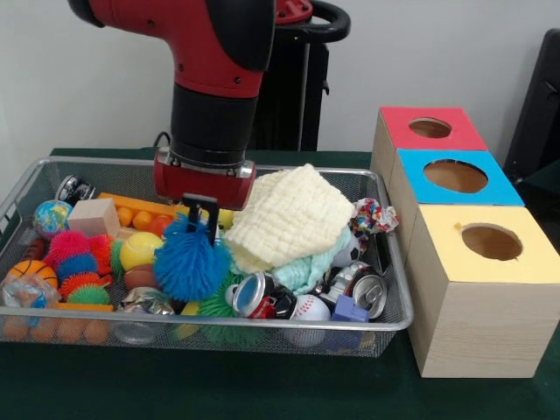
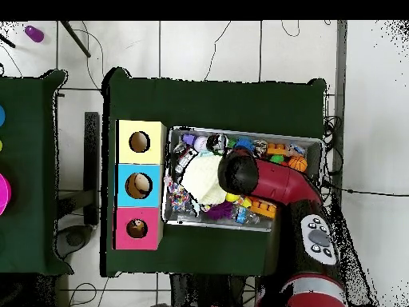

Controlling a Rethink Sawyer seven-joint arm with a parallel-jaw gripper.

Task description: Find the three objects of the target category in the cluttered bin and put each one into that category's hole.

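In the front view the red and black arm (image 1: 219, 79) is reaching down from the upper left of the frame into the wire bin (image 1: 385, 319), which is sitting on the green table (image 1: 262, 394). The gripper (image 1: 203, 219) is hanging over the middle of the bin, and its black jaws are standing close together, pinched on the top of a blue spiky ball (image 1: 188, 261). The ball is hanging just under the jaws, in front of the clutter; whether it is clear of the things beneath it cannot be told.

To the right of the ball a pale yellow cloth (image 1: 293, 214) is lying heaped across the middle of the bin, with a mint cloth (image 1: 302, 269) showing under its lower edge. Below them, crushed cans (image 1: 363, 289) and a baseball (image 1: 311, 308) are lying against the front wall of the bin. At the left of the bin, a pink spiky ball (image 1: 68, 245), a yellow ball (image 1: 140, 249), a small basketball (image 1: 32, 273), a globe ball (image 1: 51, 216) and a wooden block (image 1: 94, 217) are crowding together.

At the right of the frame three wooden boxes are standing in a row touching each other, each with a round hole in its top: a red-topped box (image 1: 429, 129) furthest up, a blue-topped box (image 1: 455, 177) in the middle, and a yellow-topped box (image 1: 490, 242) lowest.

In the overhead view the arm is covering the middle of the bin, so the jaws are hidden there.
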